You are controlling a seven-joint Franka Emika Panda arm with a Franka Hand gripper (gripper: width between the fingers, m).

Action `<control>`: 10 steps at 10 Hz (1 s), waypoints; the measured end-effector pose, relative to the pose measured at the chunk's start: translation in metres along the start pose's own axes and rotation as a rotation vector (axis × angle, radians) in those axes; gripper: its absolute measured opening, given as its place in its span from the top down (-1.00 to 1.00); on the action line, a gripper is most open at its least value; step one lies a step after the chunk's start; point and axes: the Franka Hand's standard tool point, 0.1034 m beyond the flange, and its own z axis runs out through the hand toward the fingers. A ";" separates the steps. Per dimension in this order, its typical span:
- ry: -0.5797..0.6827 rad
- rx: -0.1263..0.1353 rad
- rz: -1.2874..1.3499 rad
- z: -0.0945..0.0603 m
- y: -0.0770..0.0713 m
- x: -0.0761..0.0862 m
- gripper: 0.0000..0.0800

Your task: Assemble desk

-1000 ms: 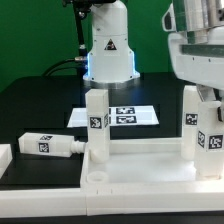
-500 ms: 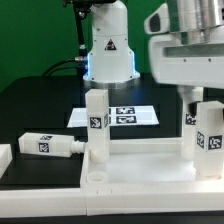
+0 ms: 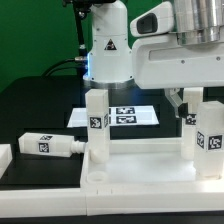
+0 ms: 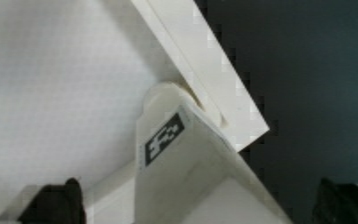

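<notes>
Though it clamped the leg (image 4: 179,150) a second ago, claw (image 4: 208,203) now wide open, seemingly clear.

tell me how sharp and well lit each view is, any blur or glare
Exterior view: even lighting, the standing leg and its tag fairly crisp, the arm close to the camera soft, a bluish glow on the robot base behind. Wrist view: very close and soft, the tag on the close-up leg smeared, the fingers only dark blurs against a dim background.
</notes>
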 end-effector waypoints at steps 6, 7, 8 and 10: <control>0.035 -0.083 -0.388 -0.003 -0.007 0.000 -0.05; 0.038 -0.082 -0.309 -0.003 -0.006 0.000 0.29; 0.047 -0.079 -0.206 -0.003 -0.006 0.001 0.29; 0.061 -0.078 0.141 -0.003 -0.006 -0.001 0.29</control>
